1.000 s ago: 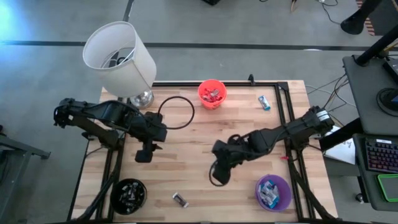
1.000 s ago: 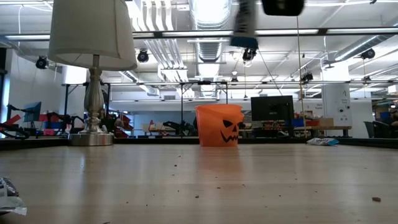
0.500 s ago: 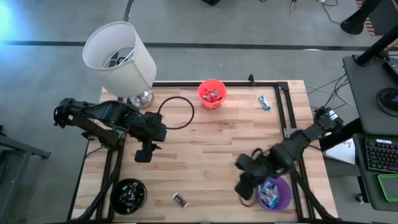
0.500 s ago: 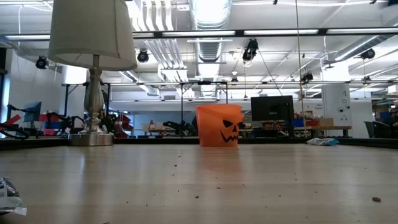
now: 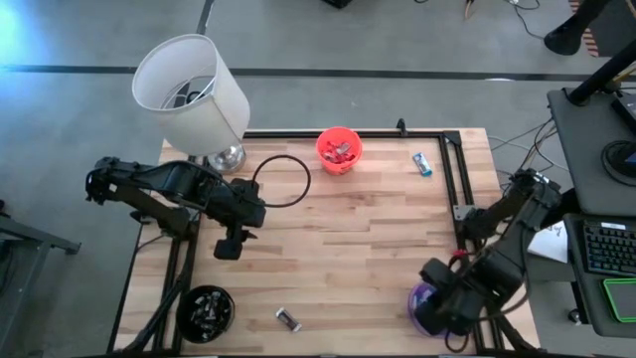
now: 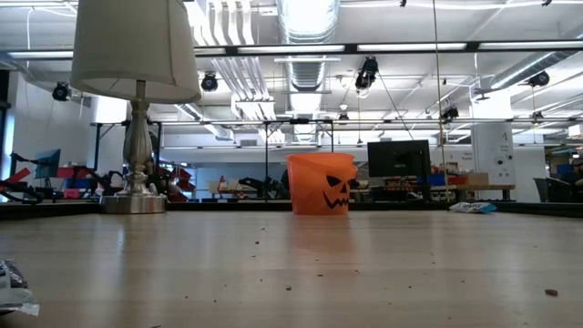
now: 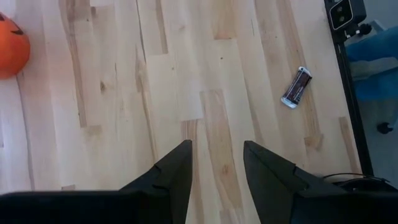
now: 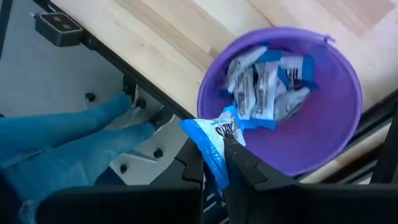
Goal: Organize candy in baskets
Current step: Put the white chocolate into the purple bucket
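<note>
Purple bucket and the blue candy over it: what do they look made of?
Purple bucket: likely smooth moulded plastic, with even colour and a soft sheen. Blue candy: thin glossy film wrapper, crinkled and printed, pinched in the right gripper; its contents are unseen.

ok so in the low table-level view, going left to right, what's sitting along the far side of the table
lamp → orange bucket → light blue candy
</note>
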Controlling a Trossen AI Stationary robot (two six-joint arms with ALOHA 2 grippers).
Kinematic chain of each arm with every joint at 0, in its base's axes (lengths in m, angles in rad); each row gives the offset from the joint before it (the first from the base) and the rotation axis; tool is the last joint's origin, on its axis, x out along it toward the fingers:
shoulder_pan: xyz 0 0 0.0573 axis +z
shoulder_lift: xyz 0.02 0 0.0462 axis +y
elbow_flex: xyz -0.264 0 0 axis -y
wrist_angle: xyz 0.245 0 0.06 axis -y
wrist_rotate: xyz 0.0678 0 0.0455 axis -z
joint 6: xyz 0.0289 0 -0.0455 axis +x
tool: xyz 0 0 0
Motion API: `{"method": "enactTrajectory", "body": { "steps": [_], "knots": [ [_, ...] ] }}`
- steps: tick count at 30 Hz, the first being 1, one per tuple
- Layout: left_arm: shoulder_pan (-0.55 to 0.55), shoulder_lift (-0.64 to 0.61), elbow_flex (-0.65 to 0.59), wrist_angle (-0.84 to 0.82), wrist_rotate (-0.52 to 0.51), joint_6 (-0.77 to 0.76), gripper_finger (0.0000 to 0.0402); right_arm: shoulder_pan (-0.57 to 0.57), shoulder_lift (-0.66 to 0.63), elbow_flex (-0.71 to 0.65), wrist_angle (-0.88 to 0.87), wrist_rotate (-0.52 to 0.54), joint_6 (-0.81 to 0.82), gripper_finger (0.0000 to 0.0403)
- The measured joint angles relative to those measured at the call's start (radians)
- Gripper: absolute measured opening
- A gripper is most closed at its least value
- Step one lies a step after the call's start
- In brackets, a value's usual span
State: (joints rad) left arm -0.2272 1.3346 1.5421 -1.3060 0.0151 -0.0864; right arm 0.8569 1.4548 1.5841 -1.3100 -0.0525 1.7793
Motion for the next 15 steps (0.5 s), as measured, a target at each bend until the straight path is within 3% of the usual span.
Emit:
{"method": "enactTrajectory", "body": {
  "steps": [8,15],
  "knots": [
    [0.000,0.000,0.000,0.000,0.000,0.000,0.0126,0.011,0.001,-0.020,-0.002,0.004,0.028,0.0021],
    [0.000,0.001,0.000,0.000,0.000,-0.001,0.0126,0.009,0.003,-0.134,0.026,0.027,0.088,0.0022]
  ]
}}
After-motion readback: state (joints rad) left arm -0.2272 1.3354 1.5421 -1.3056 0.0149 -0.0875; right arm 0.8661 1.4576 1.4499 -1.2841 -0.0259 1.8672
